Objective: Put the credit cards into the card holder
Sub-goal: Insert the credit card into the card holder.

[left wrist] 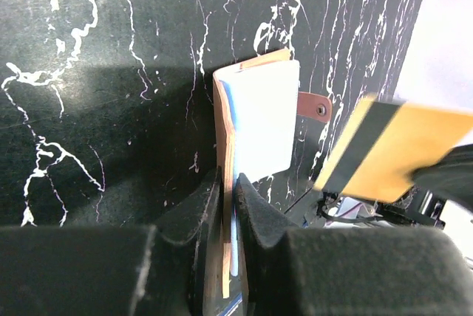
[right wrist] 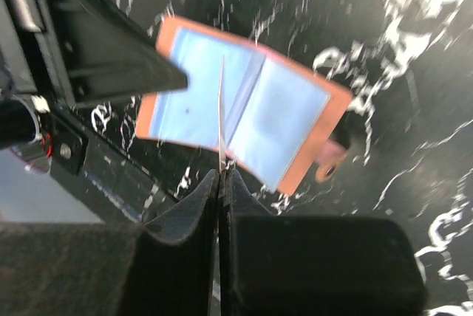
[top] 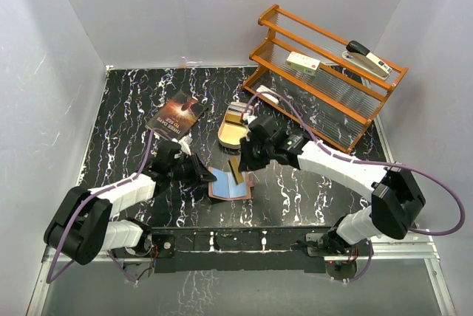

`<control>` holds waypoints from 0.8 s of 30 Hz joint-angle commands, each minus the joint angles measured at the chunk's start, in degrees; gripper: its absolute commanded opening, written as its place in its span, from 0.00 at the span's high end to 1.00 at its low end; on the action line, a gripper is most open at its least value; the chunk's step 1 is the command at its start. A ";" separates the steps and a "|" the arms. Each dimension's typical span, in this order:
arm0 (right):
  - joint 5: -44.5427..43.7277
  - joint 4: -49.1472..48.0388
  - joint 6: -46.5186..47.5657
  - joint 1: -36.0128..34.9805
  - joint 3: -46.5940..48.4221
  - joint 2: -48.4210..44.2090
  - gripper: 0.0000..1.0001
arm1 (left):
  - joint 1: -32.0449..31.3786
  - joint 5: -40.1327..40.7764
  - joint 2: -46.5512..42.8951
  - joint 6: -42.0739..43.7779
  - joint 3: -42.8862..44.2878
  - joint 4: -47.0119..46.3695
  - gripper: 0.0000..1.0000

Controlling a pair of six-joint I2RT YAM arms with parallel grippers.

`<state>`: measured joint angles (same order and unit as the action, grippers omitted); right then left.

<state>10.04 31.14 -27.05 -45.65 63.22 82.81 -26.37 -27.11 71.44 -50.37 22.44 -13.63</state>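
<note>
Card holder lies open, gold card seemingly edge-on above it

Bystanders on your black marbled table.
In the upper right of the top view you have an orange tiered rack holding a stapler and a white oblong box. Left of centre lies a dark paperback, and a tan oval tin sits near its right.
</note>
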 commanded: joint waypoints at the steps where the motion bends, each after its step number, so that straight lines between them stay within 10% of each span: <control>1: 6.49 -8.37 -10.94 -0.14 -6.49 -3.08 1.00 | -0.17 1.41 -0.79 1.08 0.07 1.07 0.86; 11: 5.09 -10.04 -12.79 -0.14 -12.57 0.81 1.00 | -0.14 4.40 -4.04 3.86 0.07 6.95 0.65; 24: -1.07 -7.93 -12.59 1.03 -14.86 4.99 1.00 | -0.09 7.11 -6.00 6.66 -0.37 11.43 0.65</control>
<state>11.40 24.32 -39.22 -45.19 49.39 87.85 -26.37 -20.91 67.66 -45.19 22.44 -4.32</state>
